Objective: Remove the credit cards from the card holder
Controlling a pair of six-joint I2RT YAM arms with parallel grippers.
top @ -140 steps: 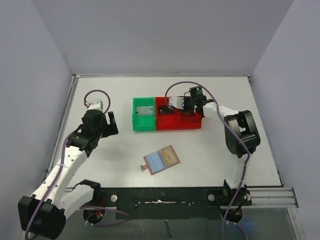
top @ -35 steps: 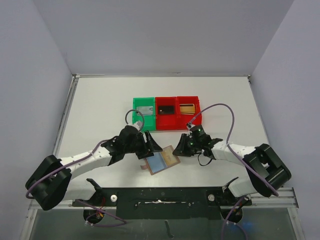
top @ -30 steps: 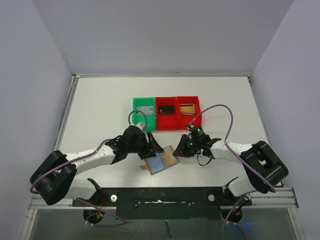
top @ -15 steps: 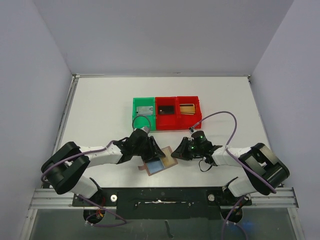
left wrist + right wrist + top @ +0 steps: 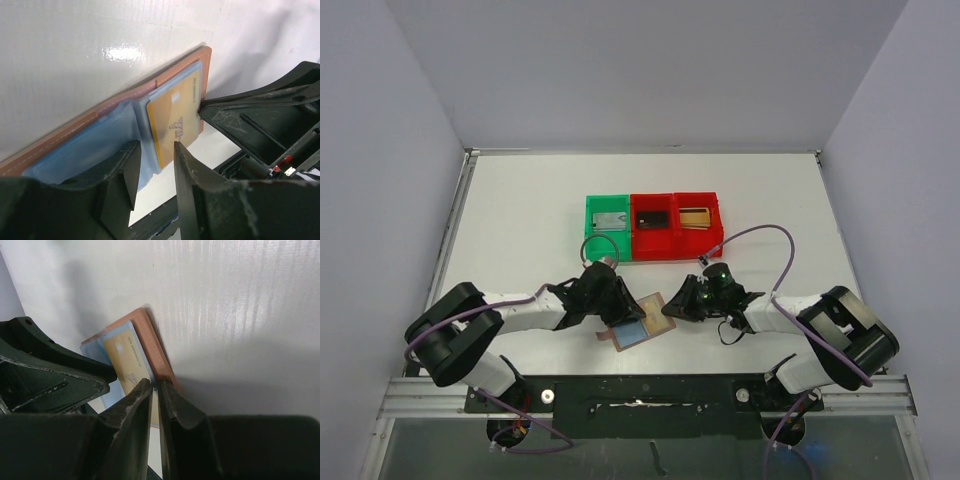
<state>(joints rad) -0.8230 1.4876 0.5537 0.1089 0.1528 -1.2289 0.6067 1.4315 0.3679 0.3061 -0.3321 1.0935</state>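
Note:
The card holder (image 5: 638,332) lies open on the table, brown outside with a light-blue lining (image 5: 70,155). A gold credit card (image 5: 175,120) sits in its right pocket, also seen in the right wrist view (image 5: 125,362). My left gripper (image 5: 155,146) is low over the holder, and its narrowly open jaws straddle the card's near end and the pocket edge. My right gripper (image 5: 155,384) is shut on the holder's brown right edge (image 5: 150,337). From above, the left gripper (image 5: 623,310) and right gripper (image 5: 672,303) meet over the holder.
Three joined bins stand behind the holder. The green bin (image 5: 608,222) holds a grey card. One red bin (image 5: 653,220) holds a dark card and the other red bin (image 5: 697,218) a gold one. The black front rail (image 5: 640,390) runs close below the holder.
Both arms came in from farther back to the holder. Over the last second the left gripper moved lower onto the holder and its jaws narrowed. The right gripper stayed pinched on the edge.

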